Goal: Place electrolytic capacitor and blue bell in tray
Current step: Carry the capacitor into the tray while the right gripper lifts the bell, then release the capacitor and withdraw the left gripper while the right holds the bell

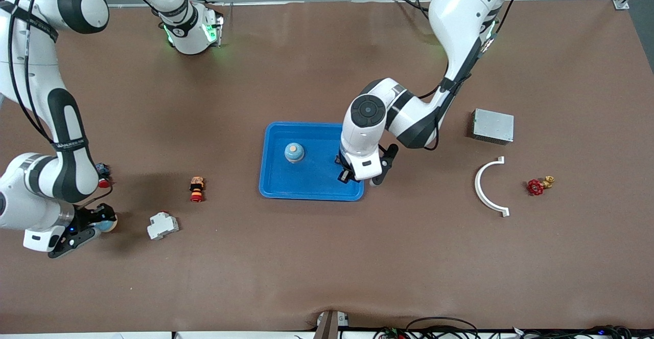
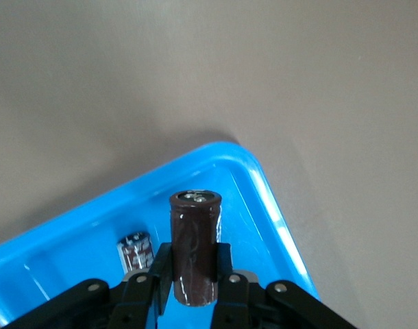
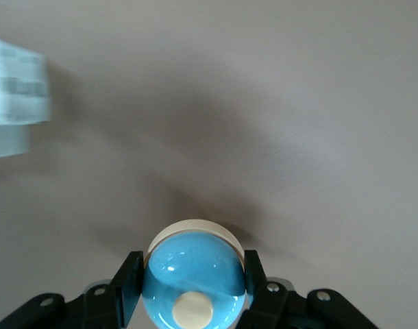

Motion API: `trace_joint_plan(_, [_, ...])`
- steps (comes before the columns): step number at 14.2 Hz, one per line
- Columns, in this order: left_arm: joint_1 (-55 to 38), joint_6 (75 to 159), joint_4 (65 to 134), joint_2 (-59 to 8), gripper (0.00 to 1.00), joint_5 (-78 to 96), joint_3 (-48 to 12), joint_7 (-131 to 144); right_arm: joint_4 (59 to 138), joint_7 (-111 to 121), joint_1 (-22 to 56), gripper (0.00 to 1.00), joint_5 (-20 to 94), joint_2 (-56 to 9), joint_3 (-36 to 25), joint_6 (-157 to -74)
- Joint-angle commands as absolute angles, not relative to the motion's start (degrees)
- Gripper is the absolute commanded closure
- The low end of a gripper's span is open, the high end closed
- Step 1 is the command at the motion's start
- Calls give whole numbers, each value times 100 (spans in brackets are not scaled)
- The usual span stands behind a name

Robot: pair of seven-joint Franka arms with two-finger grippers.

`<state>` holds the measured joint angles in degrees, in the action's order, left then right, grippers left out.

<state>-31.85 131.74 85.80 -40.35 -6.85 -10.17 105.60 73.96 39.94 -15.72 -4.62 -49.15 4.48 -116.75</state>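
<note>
Brown matting covers the table [image 1: 327, 277] as both Franka arms hold loads. The left gripper [image 1: 353, 174] hangs over the tray [image 1: 317, 137] at its 4 o'clock corner, fingers clenched on the capacitor held on its side. The left wrist view shows it just inside the tray's rounded rim [image 2: 264, 199]. A smaller dark cylinder [image 2: 135, 250] shows on the tray floor, a second capacitor.

The right gripper [image 1: 99, 223] sits low at the table's 8 o'clock edge, toward the right arm's end. Its fingers grasp a glossy blue bell [image 3: 194, 274], still well apart from the tray. A look-alike, the tray bell [image 1: 294, 152], already stands inside the tray near its centre.

Judged from here, the step in hand is the capacitor's release. It would go best lowered straight down until its side meets the floor, and let go well inside the rim, since a can dropped from height may roll. The held bell then needs a carry toward 3 o'clock, landing clear of the tray bell.

Loose parts lie around: a button [image 1: 196, 188] and breaker [image 1: 162, 225] between the right gripper and the tray. A grey box [image 1: 492, 126], white arc [image 1: 488, 185] and red valve [image 1: 536, 186] lie toward the left arm's end. A grey floor edges the table at 12 o'clock.
</note>
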Motion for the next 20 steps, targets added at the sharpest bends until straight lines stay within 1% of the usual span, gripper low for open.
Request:
trace_joint_plan(1, [-3384,13490,8411,-4402,100,-817,-984,10846,7313,2791,-1109,100,-360,-4011,475,-10287])
trace_joint_plan(3, [-3445,13605,8411,-4569,100,-835,-976,10854,7400,1789,-705,100,-169,-3527,457,-9811])
trace_joint_plan(5, [-3445,13641,8411,-4658,100,-835,-967,10907,7654,1014,-484,100,323,-3175,457,-9607])
trace_joint_plan(6, [-3428,13641,8411,-4667,94,-818,-958,10977,7873,637,-318,100,438,-3016,457,-9650])
trace_joint_plan(7, [-3393,13641,8411,-4658,61,-800,-958,10995,8058,198,-116,100,448,-2902,457,-9703])
trace_joint_plan(8, [-3401,13641,8411,-4650,24,-843,-949,10960,8216,-311,129,100,448,-2813,457,-9799])
trace_joint_plan(9, [-3427,13641,8411,-4615,0,-852,-923,10951,8383,-725,341,100,448,-2717,448,-9922])
trace_joint_plan(11, [-3297,13597,8411,-4413,0,-870,-905,10829,8734,-1586,762,100,448,-2593,448,-10325])
trace_joint_plan(13, [-3086,13527,8411,-4176,0,-888,-905,10392,9104,-2544,1307,100,440,-2540,440,-10913])
trace_joint_plan(16, [-2700,12958,8411,-3632,0,-870,-914,9109,9386,-3661,1931,100,405,-2619,439,-11748])
trace_joint_plan(20, [-2067,12245,8411,-2990,0,-879,-923,8317,9343,-4954,2670,100,107,-3127,404,-12382])
